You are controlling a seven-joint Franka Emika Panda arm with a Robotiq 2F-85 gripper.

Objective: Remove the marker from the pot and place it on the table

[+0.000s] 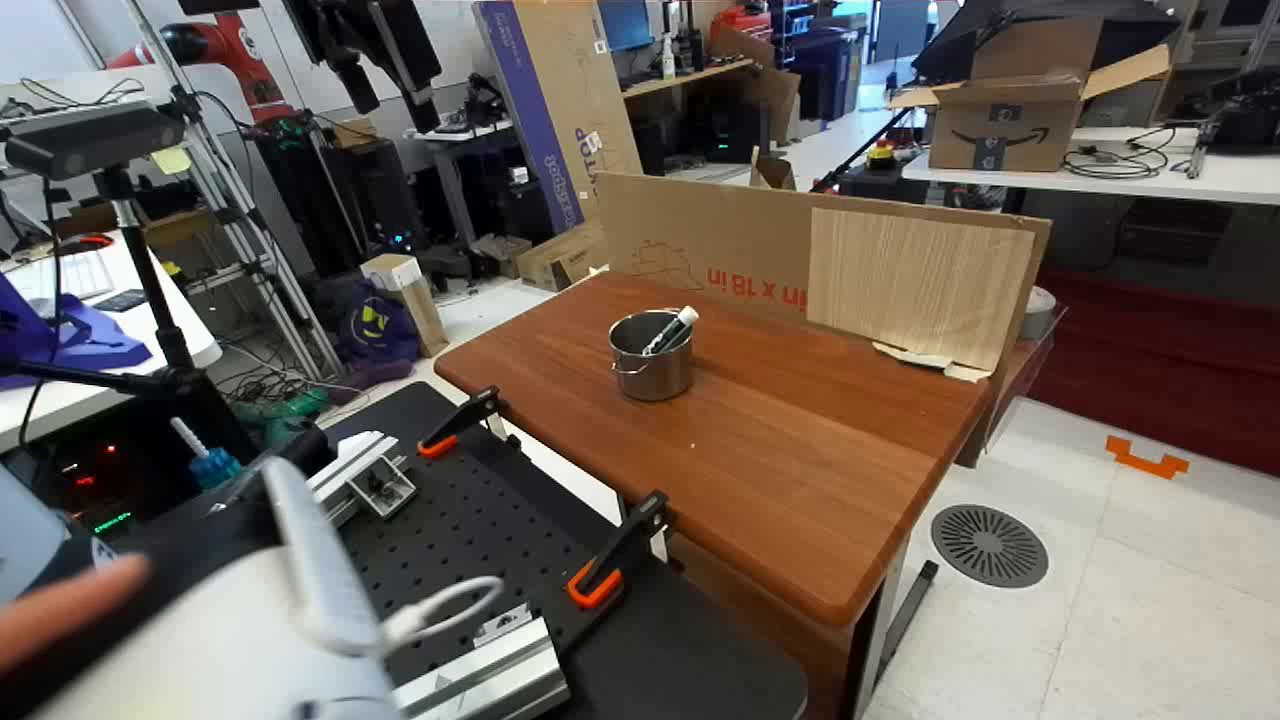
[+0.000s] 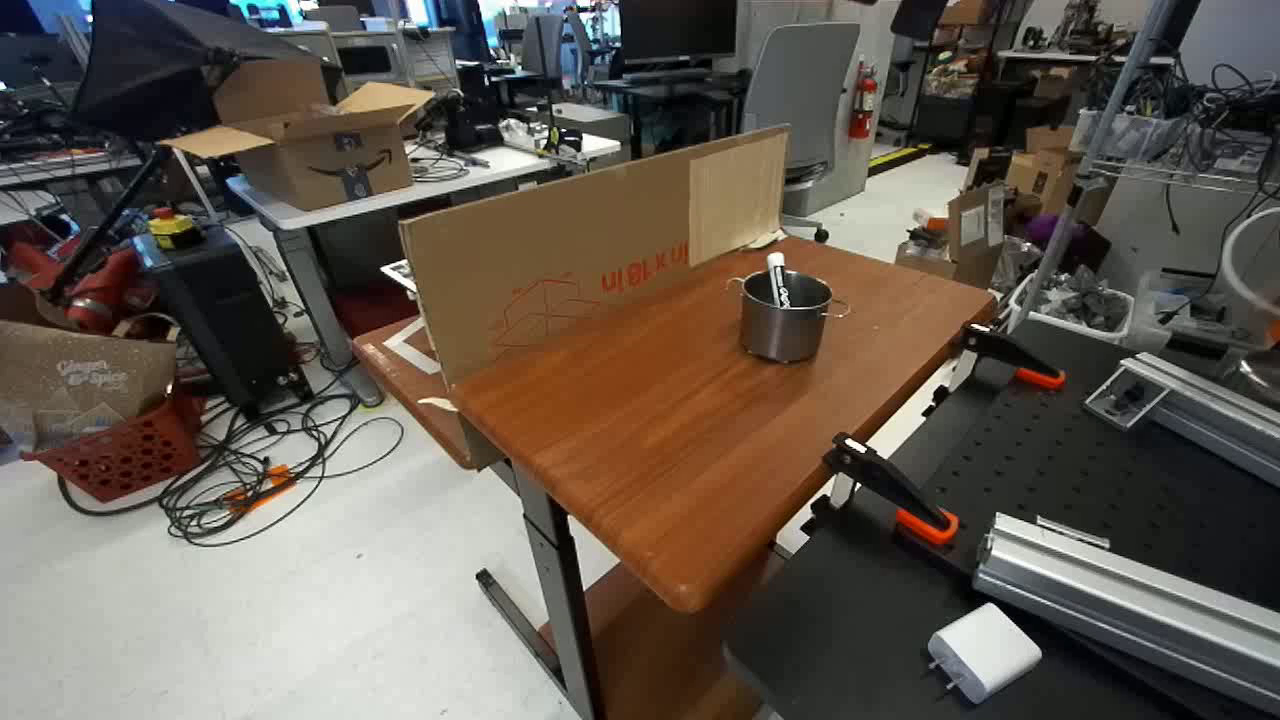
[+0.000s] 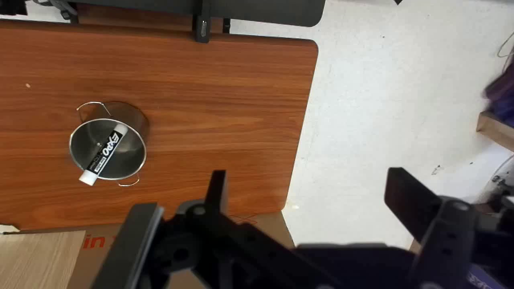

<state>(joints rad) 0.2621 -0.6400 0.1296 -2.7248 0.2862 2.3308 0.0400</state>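
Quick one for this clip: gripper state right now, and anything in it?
Gripper: open, jaws wide apart in the wrist view, holding nothing; the marker leans in the pot.

The pot (image 2: pixel 780 338) is smooth, shiny metal with handles (image 3: pixel 94 102) of thin wire. The Expo marker (image 3: pixel 106 151) looks like smooth plastic. Wood grain runs across the table (image 3: pixel 225 132), its smooth top faintly glossy. Mid-frame in an exterior view, the long panel (image 2: pixel 560 250) is matt cardboard. Lower right, the charger (image 2: pixel 985 650) is smooth plastic, the rail (image 2: pixel 1130 600) satin metal. The perforated bench (image 1: pixel 490 520) looks matt.
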